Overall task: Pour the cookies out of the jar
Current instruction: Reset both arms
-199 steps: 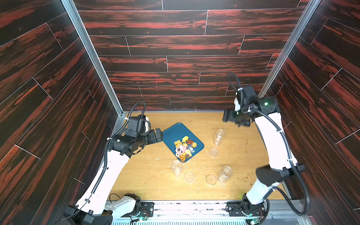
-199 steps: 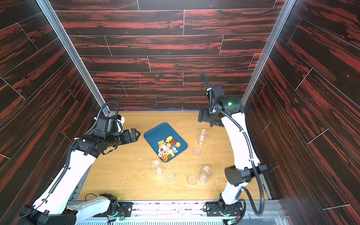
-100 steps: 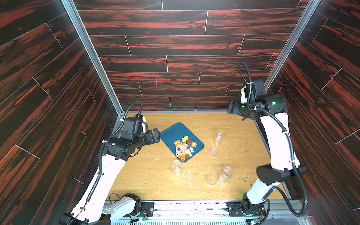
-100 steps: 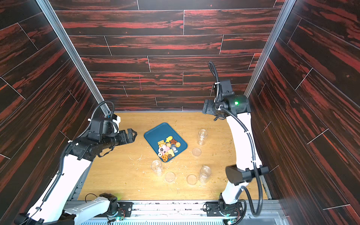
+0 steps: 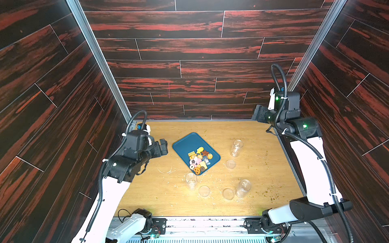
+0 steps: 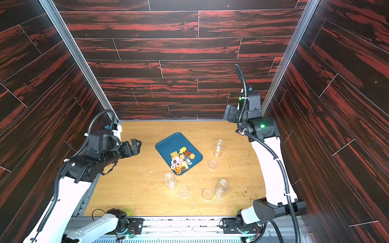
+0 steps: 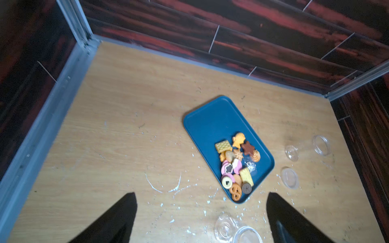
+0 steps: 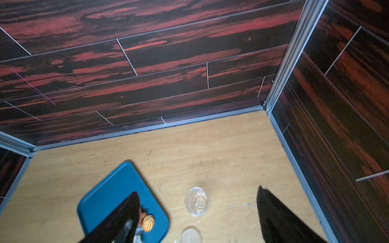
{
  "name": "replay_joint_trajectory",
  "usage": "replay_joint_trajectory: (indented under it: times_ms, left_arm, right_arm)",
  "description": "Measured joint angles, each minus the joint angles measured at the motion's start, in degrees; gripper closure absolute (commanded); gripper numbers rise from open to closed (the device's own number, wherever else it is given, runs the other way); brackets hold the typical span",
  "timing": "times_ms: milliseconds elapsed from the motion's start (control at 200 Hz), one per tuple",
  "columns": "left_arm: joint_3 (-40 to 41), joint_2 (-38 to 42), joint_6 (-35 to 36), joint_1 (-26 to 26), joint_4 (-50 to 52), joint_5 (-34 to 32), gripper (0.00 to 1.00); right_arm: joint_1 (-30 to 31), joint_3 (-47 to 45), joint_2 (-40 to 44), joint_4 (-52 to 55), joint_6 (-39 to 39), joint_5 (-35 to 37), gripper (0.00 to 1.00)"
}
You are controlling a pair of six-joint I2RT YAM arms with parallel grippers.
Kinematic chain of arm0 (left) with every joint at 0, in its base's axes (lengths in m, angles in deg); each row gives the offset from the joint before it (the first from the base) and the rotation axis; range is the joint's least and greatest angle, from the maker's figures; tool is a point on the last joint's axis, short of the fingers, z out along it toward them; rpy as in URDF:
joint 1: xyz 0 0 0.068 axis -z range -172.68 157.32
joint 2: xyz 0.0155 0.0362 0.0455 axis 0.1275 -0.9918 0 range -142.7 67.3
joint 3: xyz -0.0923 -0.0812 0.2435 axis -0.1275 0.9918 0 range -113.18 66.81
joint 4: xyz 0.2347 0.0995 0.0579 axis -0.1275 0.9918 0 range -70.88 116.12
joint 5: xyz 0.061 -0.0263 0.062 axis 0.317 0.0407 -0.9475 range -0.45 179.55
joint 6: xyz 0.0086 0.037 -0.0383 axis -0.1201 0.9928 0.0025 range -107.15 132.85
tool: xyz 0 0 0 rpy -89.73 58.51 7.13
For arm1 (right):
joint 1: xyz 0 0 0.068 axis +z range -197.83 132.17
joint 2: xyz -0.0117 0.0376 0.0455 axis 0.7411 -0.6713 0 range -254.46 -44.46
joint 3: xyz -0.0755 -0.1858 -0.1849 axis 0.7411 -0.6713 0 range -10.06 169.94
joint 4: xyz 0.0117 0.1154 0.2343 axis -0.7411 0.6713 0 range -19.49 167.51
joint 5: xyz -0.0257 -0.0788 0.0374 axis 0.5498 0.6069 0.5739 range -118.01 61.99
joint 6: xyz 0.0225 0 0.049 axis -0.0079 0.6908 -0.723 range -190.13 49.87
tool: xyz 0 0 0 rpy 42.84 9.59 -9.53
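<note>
Cookies (image 7: 235, 166) heap at one end of the blue tray (image 7: 210, 122); the right wrist view catches one swirl (image 8: 148, 223) and part of a brown star. Clear jars (image 5: 236, 147) stand empty. Left claw (image 7: 201, 193) and right claw (image 8: 197, 189) gape, holding nothing.

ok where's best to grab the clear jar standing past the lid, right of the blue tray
I'd take the clear jar across its round wall, about mid-height, coming in level from the right arm's side with the open right gripper. It stands upright, mouth up, so the curved sides suit the jaws. The blue tray lies on its other side, a lid toward the front.
</note>
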Motion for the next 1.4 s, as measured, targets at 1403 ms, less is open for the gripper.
replay_joint_trajectory:
  times_ms: [1403]
  left_arm:
    - [41.7,40.0,-4.6,0.0,-25.7,-23.7,0.00]
  right_arm:
    - [-12.5,-66.6,31.5,-54.5,-3.2,5.9,0.19]
